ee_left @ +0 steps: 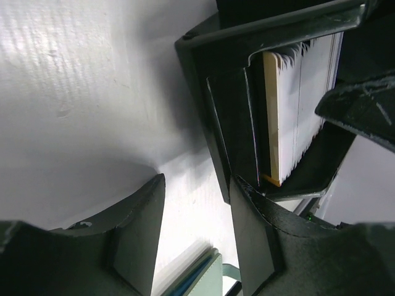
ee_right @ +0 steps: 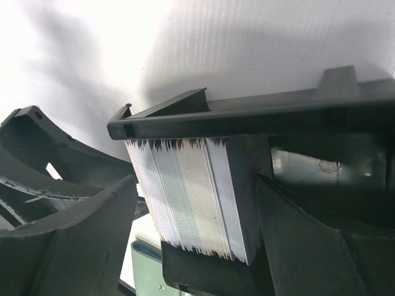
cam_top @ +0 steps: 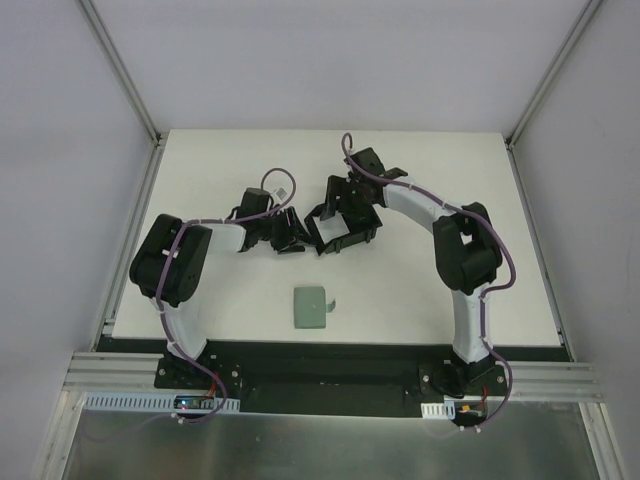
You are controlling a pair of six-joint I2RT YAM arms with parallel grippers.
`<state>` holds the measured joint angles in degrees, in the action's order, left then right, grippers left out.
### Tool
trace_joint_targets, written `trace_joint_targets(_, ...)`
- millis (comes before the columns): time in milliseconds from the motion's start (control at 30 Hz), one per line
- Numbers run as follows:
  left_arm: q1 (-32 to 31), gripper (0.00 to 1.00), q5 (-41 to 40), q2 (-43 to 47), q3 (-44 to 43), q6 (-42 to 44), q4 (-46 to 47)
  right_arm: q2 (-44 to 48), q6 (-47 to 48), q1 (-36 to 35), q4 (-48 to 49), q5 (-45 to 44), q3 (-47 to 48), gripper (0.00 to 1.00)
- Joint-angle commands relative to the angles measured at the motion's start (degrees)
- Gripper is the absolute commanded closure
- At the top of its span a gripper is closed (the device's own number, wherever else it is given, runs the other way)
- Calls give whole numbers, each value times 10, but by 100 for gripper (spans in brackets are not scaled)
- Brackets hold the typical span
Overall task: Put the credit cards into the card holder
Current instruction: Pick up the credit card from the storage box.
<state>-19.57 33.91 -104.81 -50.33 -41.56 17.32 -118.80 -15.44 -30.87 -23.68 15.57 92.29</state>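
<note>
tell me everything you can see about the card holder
The card holder is a black, plastic-looking open box with upright walls and a flat rim. It sits on the table, turned at an angle. A thick stack of pale cards stands on edge inside, one tan-edged. The right tool straddles it, one finger against its side; a firm grip cannot be confirmed. The left tool is close beside it.
</note>
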Motion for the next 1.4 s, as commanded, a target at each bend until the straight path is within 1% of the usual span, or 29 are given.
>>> trace_joint_targets(0,-12,56,6,-8,-11,-1,5,29,-12,-2,12,32,0,23)
trace_joint_targets(167,-12,57,6,-5,-9,0,3,38,-7,-2,13,34,-8,28)
trace_joint_targets(533,-12,58,6,-2,-12,3,-4,63,-1,2,10,24,-21,36)
trace_joint_targets(733,-12,58,5,0,-11,4,-4,66,1,5,7,25,-25,42)
trace_joint_targets(800,-12,58,6,0,-10,5,-4,69,1,5,8,22,-26,48)
trace_joint_targets(867,-12,58,7,0,-10,5,-5,71,2,5,8,20,-26,50)
trace_joint_targets(1000,-12,59,9,0,-10,5,-5,70,5,7,5,13,-25,59)
trace_joint_targets(1067,-12,58,10,-1,-10,5,-5,69,9,8,5,11,-24,69)
trace_joint_targets(1233,-12,58,11,-2,-11,5,-5,65,21,13,-4,9,-13,73)
trace_joint_targets(1300,-12,59,11,-3,-12,5,-5,65,28,15,-6,12,-6,78)
trace_joint_targets(1367,-12,58,12,-3,-11,6,-5,64,35,16,-12,8,-1,78)
